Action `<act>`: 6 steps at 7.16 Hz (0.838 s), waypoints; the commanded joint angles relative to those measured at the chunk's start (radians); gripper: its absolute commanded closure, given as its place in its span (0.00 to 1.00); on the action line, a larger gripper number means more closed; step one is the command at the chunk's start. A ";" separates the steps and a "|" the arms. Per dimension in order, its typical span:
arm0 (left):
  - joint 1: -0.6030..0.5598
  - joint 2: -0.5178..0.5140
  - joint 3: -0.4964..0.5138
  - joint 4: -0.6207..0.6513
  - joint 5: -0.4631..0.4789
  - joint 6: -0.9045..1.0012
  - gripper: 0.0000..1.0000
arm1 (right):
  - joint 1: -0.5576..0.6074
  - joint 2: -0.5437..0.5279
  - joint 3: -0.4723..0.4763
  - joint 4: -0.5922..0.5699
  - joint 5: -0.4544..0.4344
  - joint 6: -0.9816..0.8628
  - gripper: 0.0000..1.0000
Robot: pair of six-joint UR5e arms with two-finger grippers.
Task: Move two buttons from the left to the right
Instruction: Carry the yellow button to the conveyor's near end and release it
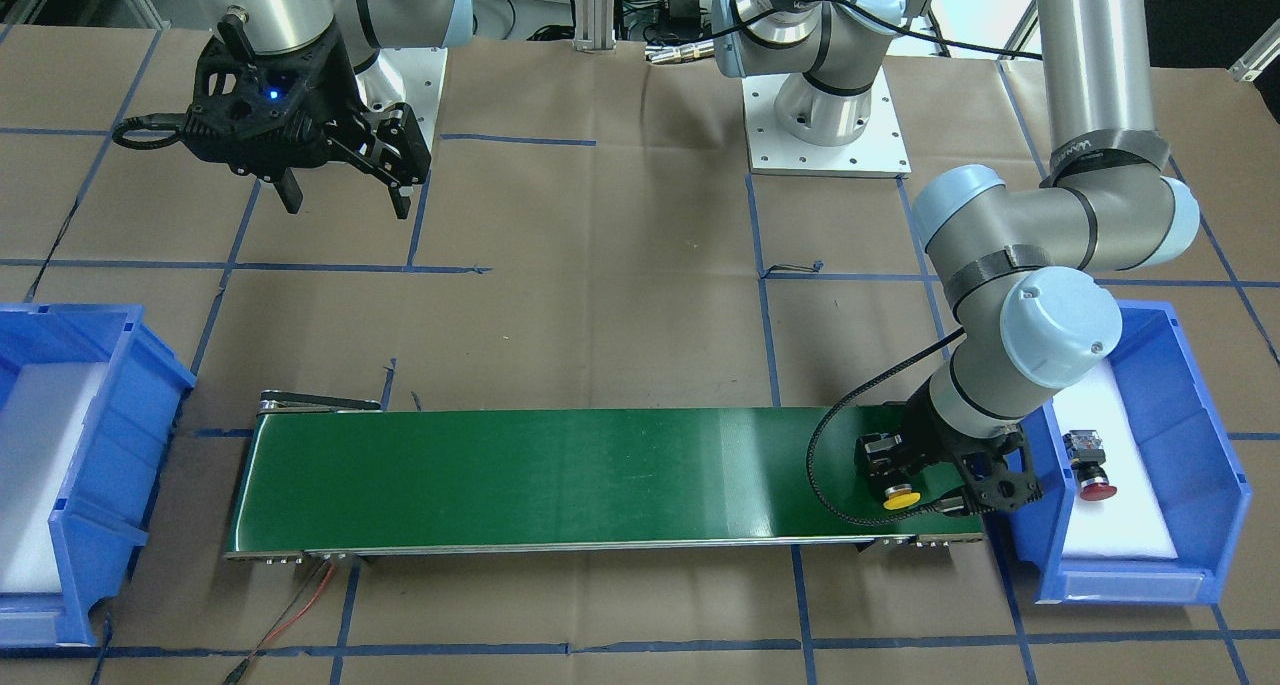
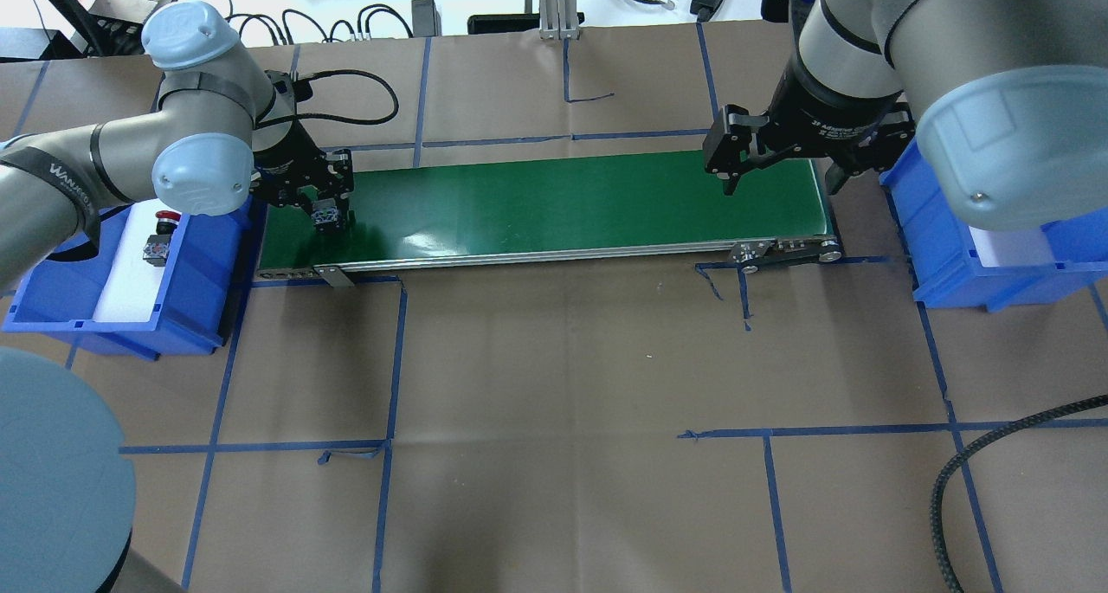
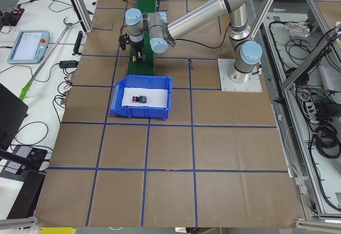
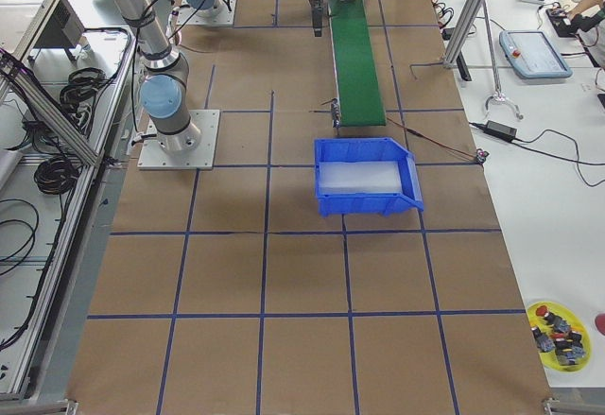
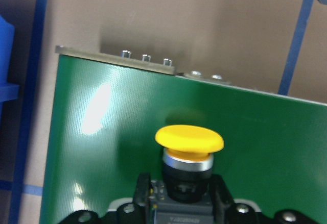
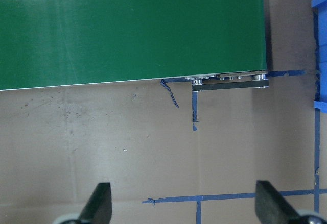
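Observation:
My left gripper (image 1: 908, 483) is opening around the yellow button (image 1: 901, 498), low over the left end of the green conveyor belt (image 1: 550, 475). In the left wrist view the yellow cap (image 5: 189, 138) points away from the camera, and the fingers (image 5: 142, 191) flank its black body. The red button (image 1: 1092, 468) lies on white foam in the left blue bin (image 1: 1195, 445); it also shows in the overhead view (image 2: 159, 240). My right gripper (image 1: 345, 203) is open and empty, hovering high by the belt's right end (image 2: 779, 182).
The right blue bin (image 1: 120, 405) with a white foam liner stands past the belt's right end (image 2: 943, 255). Brown paper with blue tape lines covers the table. A red wire (image 1: 300, 605) runs from the belt's right-end corner on the operators' side.

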 commanded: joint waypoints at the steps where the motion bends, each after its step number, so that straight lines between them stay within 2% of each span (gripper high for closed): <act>1: -0.004 0.029 0.012 0.004 0.000 0.005 0.00 | 0.001 -0.001 -0.001 0.000 0.000 0.001 0.00; 3: -0.006 0.064 0.035 -0.027 -0.002 0.035 0.00 | 0.001 -0.002 -0.001 0.005 0.000 0.001 0.00; 4: -0.004 0.104 0.048 -0.085 0.000 0.072 0.00 | 0.001 -0.002 0.000 0.005 0.000 0.003 0.00; 6: 0.013 0.181 0.134 -0.288 0.001 0.150 0.00 | 0.001 -0.001 0.000 0.003 -0.001 0.000 0.00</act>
